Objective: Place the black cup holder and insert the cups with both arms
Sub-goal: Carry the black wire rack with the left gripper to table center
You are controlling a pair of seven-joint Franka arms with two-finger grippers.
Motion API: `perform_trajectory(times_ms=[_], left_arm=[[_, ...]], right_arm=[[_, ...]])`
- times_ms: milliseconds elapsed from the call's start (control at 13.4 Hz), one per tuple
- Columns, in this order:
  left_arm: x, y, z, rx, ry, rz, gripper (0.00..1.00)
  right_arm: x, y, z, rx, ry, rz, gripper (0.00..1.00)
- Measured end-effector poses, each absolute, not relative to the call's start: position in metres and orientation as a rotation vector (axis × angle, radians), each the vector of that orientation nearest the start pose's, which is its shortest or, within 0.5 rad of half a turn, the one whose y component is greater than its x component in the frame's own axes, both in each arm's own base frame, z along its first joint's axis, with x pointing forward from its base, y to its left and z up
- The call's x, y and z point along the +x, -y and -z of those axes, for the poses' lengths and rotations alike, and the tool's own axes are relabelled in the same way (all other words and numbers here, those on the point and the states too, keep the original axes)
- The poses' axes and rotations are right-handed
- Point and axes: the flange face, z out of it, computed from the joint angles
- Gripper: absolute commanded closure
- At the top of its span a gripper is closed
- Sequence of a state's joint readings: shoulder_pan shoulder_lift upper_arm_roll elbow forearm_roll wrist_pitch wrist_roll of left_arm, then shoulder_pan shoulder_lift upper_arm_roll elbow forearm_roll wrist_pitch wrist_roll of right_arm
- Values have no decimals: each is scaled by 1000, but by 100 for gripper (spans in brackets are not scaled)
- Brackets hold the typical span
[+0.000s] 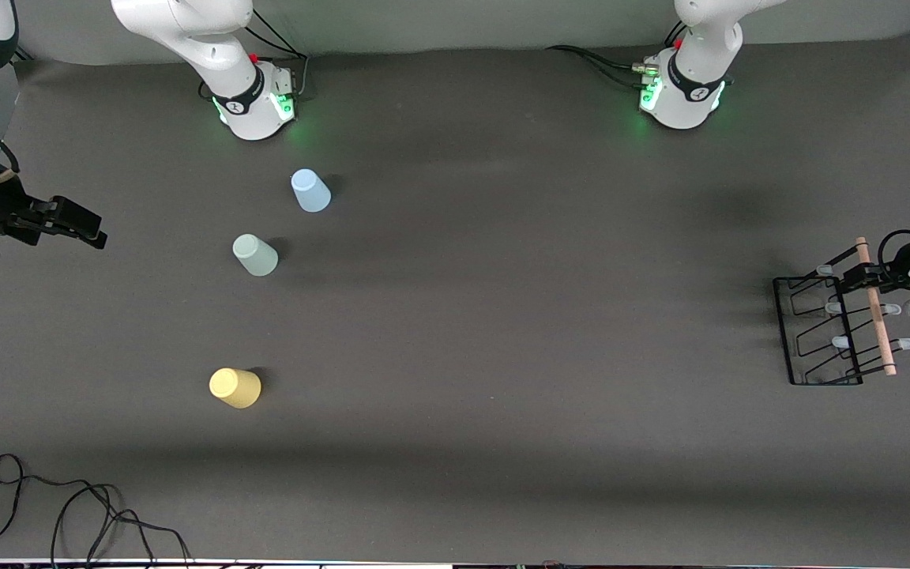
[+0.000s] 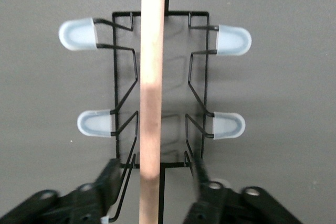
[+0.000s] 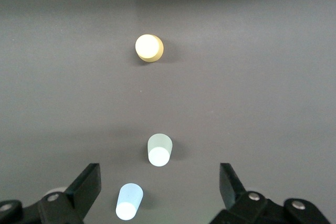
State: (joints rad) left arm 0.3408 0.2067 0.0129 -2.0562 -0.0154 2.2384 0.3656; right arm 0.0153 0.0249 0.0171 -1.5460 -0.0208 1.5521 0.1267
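I have the grey bench (image 1: 502,332) in view with the black cup holder (image 1: 822,328) standing at the left arm's end, its light wooden rod handle (image 1: 875,307) on top and the pale blue-grey prong tips (image 2: 79,33) spread to both sides. My left end effector (image 1: 866,276) is right at that handle, fingers (image 2: 107,179) spread either side of the rod and not clenched on it.

My right end effector (image 1: 80,225) hangs released over the right arm's end, waiting.

The three cups sit upside down toward that end: light blue cup (image 1: 310,190) closest to the arm bases, pale green cup (image 1: 255,255) nearer the front camera, yellow cup (image 1: 235,387) nearest of all, well apart from the rest.
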Motion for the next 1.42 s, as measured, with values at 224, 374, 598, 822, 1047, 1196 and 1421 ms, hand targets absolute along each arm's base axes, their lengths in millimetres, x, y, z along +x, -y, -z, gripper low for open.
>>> perform_trajectory(times_ms=[224, 374, 598, 822, 1047, 1196, 1421], left_arm=[[549, -200, -342, -3154, -8, -6, 100], [552, -201, -347, -3151, -8, 6, 100], [558, -202, -361, -3153, -8, 4, 100], [570, -204, -402, -3167, -15, -49, 100], [585, -199, -482, -3172, -45, -59, 100], [593, -175, -530, -3170, -104, -41, 100], [610, -92, -552, -3174, -121, -55, 100]], right_arm=[[560, -15, -621, -3160, -152, -27, 0], [560, -14, -621, -3160, -154, -27, 0], [560, -13, -621, -3159, -156, -27, 0], [560, -12, -621, -3159, -160, -25, 0], [560, -11, -622, -3159, -163, -22, 0], [558, -12, -624, -3159, -160, -22, 0], [557, -15, -626, -3160, -150, -19, 0]])
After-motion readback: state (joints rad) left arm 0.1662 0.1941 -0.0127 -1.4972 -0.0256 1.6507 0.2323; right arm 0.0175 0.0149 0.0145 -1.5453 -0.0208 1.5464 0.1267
